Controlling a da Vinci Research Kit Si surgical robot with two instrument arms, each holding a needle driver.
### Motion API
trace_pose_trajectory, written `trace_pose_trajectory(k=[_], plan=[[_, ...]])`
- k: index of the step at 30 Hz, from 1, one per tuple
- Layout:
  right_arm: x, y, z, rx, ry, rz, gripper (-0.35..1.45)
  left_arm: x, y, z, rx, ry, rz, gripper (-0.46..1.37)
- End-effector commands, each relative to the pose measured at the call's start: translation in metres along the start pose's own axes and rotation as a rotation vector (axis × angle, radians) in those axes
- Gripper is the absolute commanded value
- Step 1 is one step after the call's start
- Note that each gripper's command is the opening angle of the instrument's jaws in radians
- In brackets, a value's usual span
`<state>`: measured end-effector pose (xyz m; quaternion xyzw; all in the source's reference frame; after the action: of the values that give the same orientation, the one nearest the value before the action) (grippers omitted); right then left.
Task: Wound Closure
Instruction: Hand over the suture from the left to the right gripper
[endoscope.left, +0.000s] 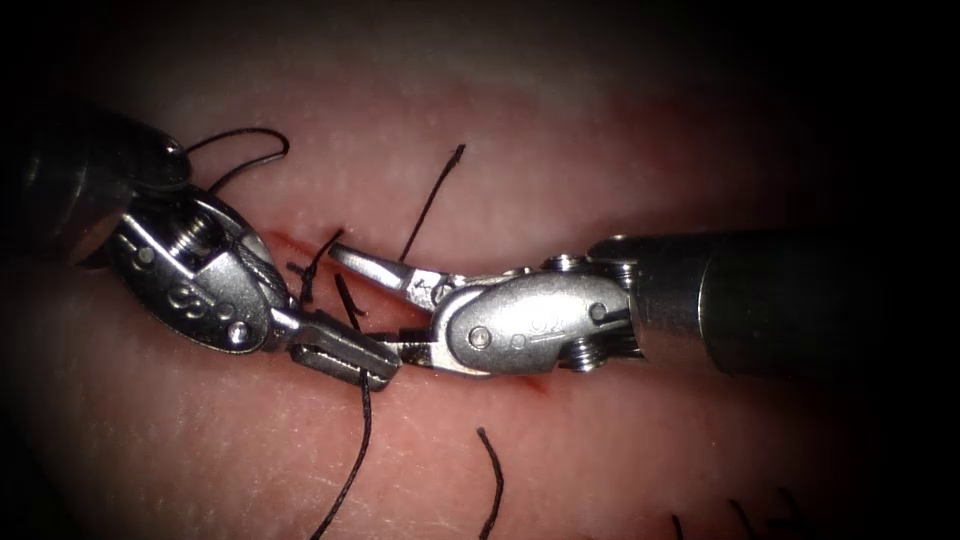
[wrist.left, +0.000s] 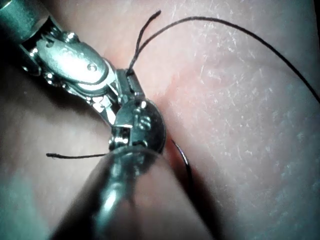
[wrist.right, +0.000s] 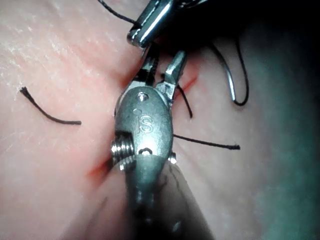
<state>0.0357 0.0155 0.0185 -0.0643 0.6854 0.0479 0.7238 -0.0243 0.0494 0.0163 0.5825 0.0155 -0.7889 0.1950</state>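
Starting at the left of the endoscope view: a thin dark curve (endoscope.left: 255, 140) lay on the tissue (endoscope.left: 600, 150) right beside the left arm's wrist. From the right wrist camera a greyish hooked piece (wrist.right: 232, 85) looked to me like the needle, lying free with neither tool on it. I honestly couldn't tell where needle ended and thread began, or whether its point sat in the tissue. Part of that curve was hidden behind the left shaft.

The left gripper (endoscope.left: 345, 352) came down from the upper left with its jaws closed flat on the thread (endoscope.left: 355, 450). That strand dropped from the jaws toward the bottom edge of the endoscope view, where it got cut off. On the left wrist camera the same strand (wrist.left: 225, 25) left the jaw tips and swept away across the tissue.

The cut (endoscope.left: 290, 245) showed as a red line running under both tools, so most of it was covered. Only bits peeked out left of the jaws and just below the right tool.

The right gripper (endoscope.left: 365, 298) reached in from the right, jaws spread wide. The upper jaw pointed left over the cut. The lower one was tucked behind the left tool's jaws, so its tip was hard to make out. As far as I could see it gripped nothing.

Two loose cut ends lay on the tissue, one (endoscope.left: 435, 200) above the right tool's jaws and one (endoscope.left: 492, 480) below them.
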Motion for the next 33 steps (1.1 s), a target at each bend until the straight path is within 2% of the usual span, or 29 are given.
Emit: trace_pose_trajectory(k=[1,12,14,16,17,20,24,25,29,33], plan=[[-0.0002,0.0001,0.0000,-0.005,-0.001,0.006,-0.35,0.0000,0.0001,0.0000,-0.005,-0.001,0.000,-0.35],[-0.0005,0.0005,-0.0010,0.005,0.002,-0.005,-0.35,0.0002,0.0001,0.0003,0.000,-0.001,-0.017,-0.35],[-0.0006,0.0008,-0.0013,-0.016,-0.025,-0.011,-0.35,0.0002,0.0002,0.0004,0.000,-0.002,-0.022,-0.15],[-0.0008,0.0010,-0.0015,-0.027,-0.040,-0.011,-0.35,0.0003,0.0003,0.0006,0.002,-0.003,-0.034,0.42],[-0.0009,0.0012,-0.0017,-0.031,-0.046,-0.011,-0.35,0.0003,0.0004,0.0007,0.007,-0.004,-0.057,0.63],[-0.0012,0.0017,-0.0023,-0.047,-0.069,0.007,-0.35,0.0004,0.0007,0.0011,0.033,0.001,-0.107,0.95],[-0.0019,0.0025,-0.0031,-0.055,-0.078,0.019,-0.35,0.0005,0.0014,0.0015,0.069,0.014,-0.100,0.87],[-0.0021,0.0027,-0.0034,-0.056,-0.076,0.024,-0.35,0.0005,0.0016,0.0016,0.077,0.017,-0.092,0.79],[-0.0026,0.0032,-0.0039,-0.064,-0.083,0.036,-0.35,0.0005,0.0026,0.0021,0.081,0.017,-0.048,0.73],[-0.0029,0.0034,-0.0039,-0.066,-0.086,0.035,-0.35,0.0007,0.0035,0.0022,0.080,0.017,-0.035,0.79]])
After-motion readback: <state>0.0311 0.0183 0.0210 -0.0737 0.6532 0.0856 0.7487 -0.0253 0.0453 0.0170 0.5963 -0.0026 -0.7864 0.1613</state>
